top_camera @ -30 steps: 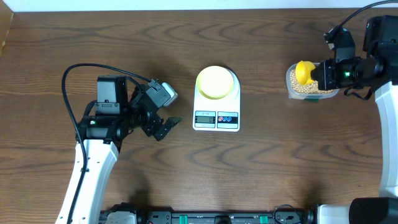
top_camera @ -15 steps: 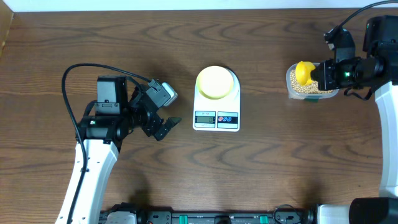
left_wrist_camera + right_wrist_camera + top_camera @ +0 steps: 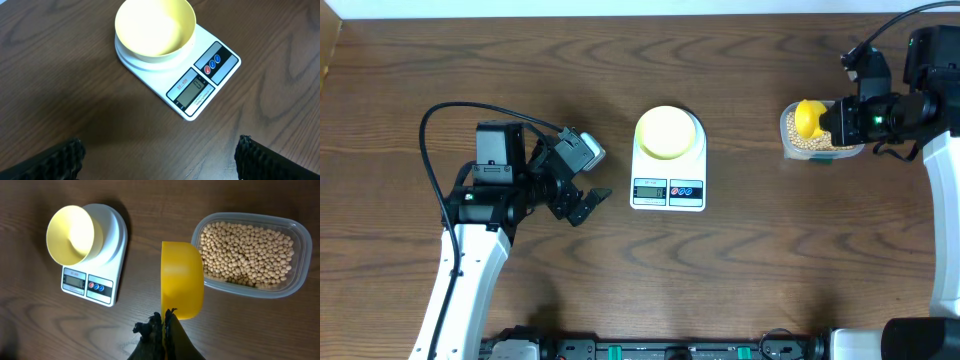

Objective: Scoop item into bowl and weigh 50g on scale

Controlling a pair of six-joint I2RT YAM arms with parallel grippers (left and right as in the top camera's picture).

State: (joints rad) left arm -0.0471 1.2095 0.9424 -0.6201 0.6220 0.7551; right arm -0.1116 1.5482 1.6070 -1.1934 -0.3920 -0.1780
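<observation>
My right gripper [image 3: 162,326] is clamped tight on the handle end of the yellow scoop [image 3: 182,280]. The scoop is tipped on its side over the left end of the clear plastic container [image 3: 298,234], and I can't tell from here if anything's inside it. The soybeans [image 3: 245,250] I can see are all in that container, over on my right side of the wooden table [image 3: 770,250].

My left gripper [image 3: 588,178] is spread wide, holding nothing, hanging over the table left of the scale [image 3: 668,190]. In my left wrist view both fingertips [image 3: 55,160] are apart at the bottom corners. The pale yellow-green bowl [image 3: 155,25] sits on the scale's round platform, display and buttons facing me. The scale is mid-table, well apart from the bean container.
</observation>
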